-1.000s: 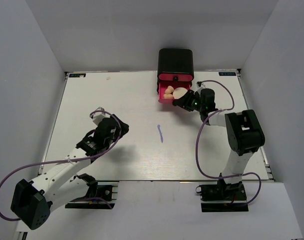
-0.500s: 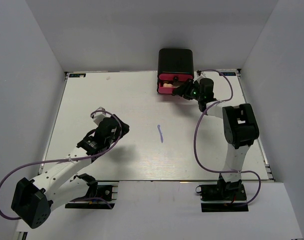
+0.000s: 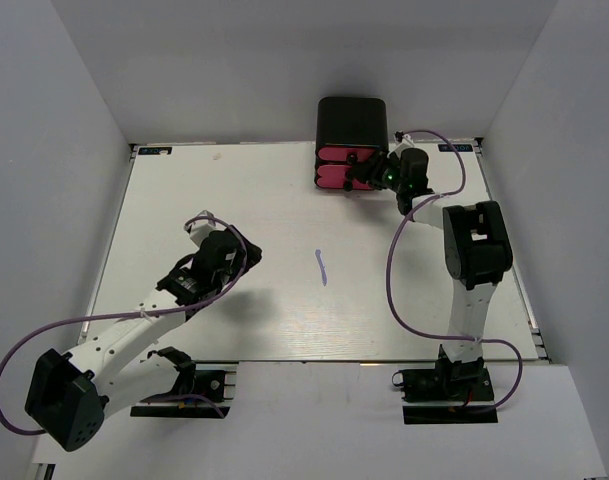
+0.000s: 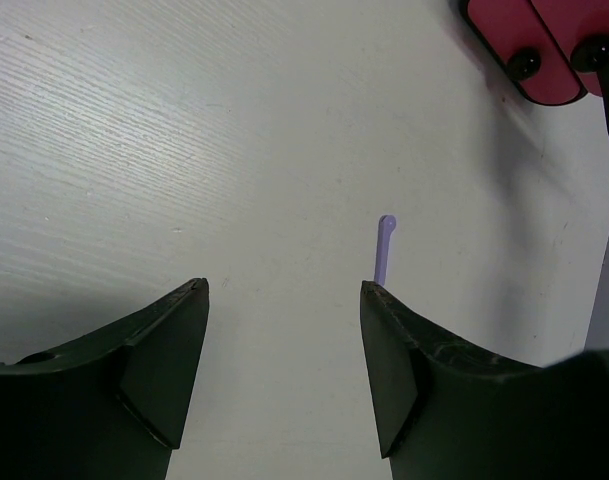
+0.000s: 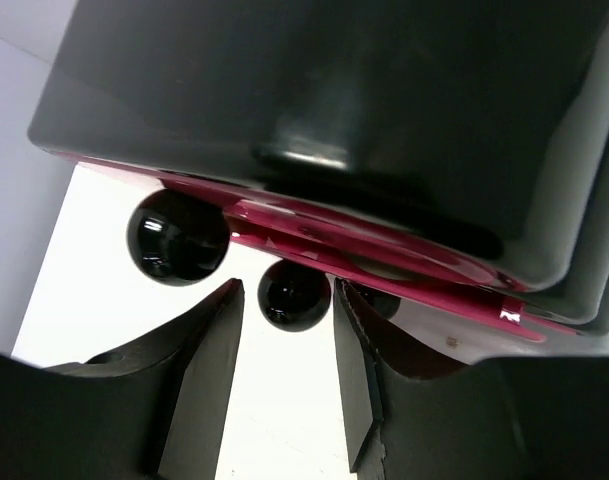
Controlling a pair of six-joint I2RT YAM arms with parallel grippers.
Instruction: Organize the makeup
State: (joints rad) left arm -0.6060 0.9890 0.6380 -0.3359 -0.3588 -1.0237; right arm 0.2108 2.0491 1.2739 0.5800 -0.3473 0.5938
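Observation:
A thin purple stick of makeup lies alone on the white table, and in the left wrist view the purple stick sits just past my right fingertip. My left gripper hovers left of the stick, open and empty. At the back stands the black box with all three pink drawers pushed in. My right gripper is at the middle drawer's front. Its jaws stand open on either side of a round black knob, with a small gap on each side.
A second black knob sits to the left of the one between my right jaws. The pink drawer fronts show at the top right of the left wrist view. Grey walls enclose the table on three sides.
The middle pink drawer, open a second ago with pale items in it, has been pushed shut by my right gripper, whose jaws have widened. The left arm has barely moved.

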